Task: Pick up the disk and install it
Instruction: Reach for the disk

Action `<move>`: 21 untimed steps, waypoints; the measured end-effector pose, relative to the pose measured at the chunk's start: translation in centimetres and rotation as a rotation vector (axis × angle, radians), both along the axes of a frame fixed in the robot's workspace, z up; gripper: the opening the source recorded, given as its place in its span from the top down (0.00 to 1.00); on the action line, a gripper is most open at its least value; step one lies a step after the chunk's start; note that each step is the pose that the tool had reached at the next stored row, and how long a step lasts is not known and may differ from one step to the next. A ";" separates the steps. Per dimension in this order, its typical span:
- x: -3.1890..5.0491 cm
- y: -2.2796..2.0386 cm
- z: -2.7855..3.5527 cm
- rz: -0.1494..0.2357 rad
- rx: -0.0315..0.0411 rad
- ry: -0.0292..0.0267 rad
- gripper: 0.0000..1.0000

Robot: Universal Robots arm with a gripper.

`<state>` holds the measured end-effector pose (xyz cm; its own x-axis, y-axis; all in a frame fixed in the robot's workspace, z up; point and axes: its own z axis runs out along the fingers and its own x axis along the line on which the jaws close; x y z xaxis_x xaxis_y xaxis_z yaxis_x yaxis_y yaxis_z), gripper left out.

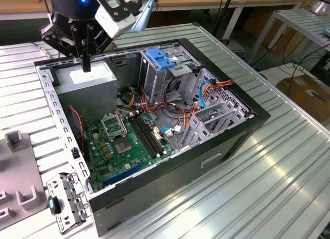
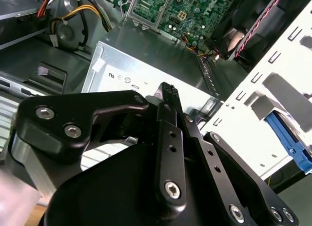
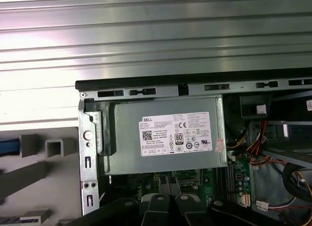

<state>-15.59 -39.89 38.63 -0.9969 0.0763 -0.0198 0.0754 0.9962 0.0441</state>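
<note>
1 gripper (image 1: 86, 68), empty: your fingers (image 2: 170, 138) are pressed together with nothing between them, tips pointing down just above the grey power-supply box (image 1: 85, 83) in a corner of the open case (image 1: 227, 141). Its white label (image 3: 176, 133) faces up. Beyond it you see the green motherboard (image 1: 124, 146) and the metal drive cage (image 1: 154, 81) with 1 blue latch (image 1: 164, 59) on top. The disk (image 2: 288, 140): 1 blue rail edge outside the perforated rear wall (image 2: 273, 84), on the side of the grey fixture (image 1: 18, 190), apart from the gripper; you cannot tell more of it
</note>
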 end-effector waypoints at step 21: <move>-1.78 0.00 -0.50 0.000 -0.0001 0.0083 0.89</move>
